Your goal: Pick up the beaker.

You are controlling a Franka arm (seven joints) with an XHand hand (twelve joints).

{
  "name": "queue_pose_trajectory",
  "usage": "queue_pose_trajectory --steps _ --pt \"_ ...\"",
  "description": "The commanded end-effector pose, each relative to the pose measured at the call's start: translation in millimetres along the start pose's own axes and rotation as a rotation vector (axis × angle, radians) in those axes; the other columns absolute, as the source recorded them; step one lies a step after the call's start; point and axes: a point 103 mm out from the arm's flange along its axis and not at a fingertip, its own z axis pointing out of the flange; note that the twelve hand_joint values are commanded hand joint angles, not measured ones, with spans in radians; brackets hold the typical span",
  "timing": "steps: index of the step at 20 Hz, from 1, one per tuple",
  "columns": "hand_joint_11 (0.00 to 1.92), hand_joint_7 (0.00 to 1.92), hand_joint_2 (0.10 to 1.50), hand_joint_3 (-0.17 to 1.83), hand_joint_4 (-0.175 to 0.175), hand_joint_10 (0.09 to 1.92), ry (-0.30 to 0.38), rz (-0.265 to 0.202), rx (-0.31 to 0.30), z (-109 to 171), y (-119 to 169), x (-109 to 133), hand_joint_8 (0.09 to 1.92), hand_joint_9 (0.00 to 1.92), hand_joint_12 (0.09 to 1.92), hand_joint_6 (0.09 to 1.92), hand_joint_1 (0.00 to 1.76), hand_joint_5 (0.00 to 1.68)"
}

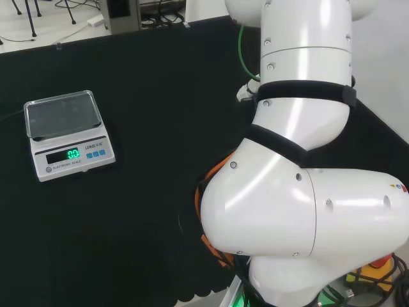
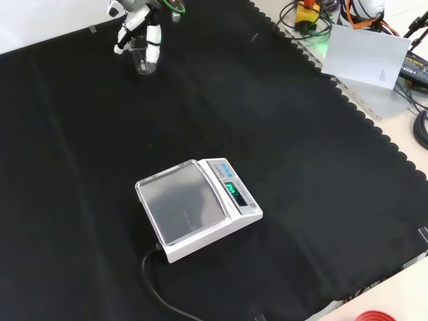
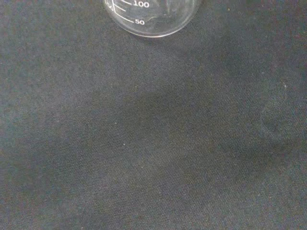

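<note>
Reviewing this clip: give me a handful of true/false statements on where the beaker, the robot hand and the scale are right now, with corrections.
1. In the front view the robot hand is at the beaker, near the top edge. True.
2. The beaker stands on the scale's pan. False: the pan of the scale is bare, and the beaker is far from it on the black cloth.
3. The scale's display is lit green. True.
4. In the head view the scale sits to the right of the arm's white links. False: it sits to their left.
5. The beaker lies on its side. False: it is upright, with its base seen in the wrist view.
</note>
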Motion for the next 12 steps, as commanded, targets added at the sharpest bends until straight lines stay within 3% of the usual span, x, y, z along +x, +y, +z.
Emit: queue_pose_trajectory --steps 1,8,9,12 --pt "0.21 0.18 0.67 0.08 0.022 0.87 0.001 0.013 -0.042 5.4 -2.3 -0.5 0.73 0.33 1.47 0.09 0.48 0.23" --pt "0.60 0.54 0.71 0.13 0.036 0.74 -0.016 0.036 -0.186 3.8 -8.7 7.8 0.79 0.74 1.29 0.11 0.81 0.49" --pt "0.68 0.61 0.70 0.16 0.037 0.70 -0.015 0.040 -0.210 4.2 -9.5 8.9 0.80 0.83 1.26 0.20 0.85 0.54" --pt "0.88 0.80 0.64 0.29 0.061 0.63 -0.001 0.057 -0.281 5.6 -12.1 11.3 0.85 1.02 1.18 0.71 0.93 0.65"
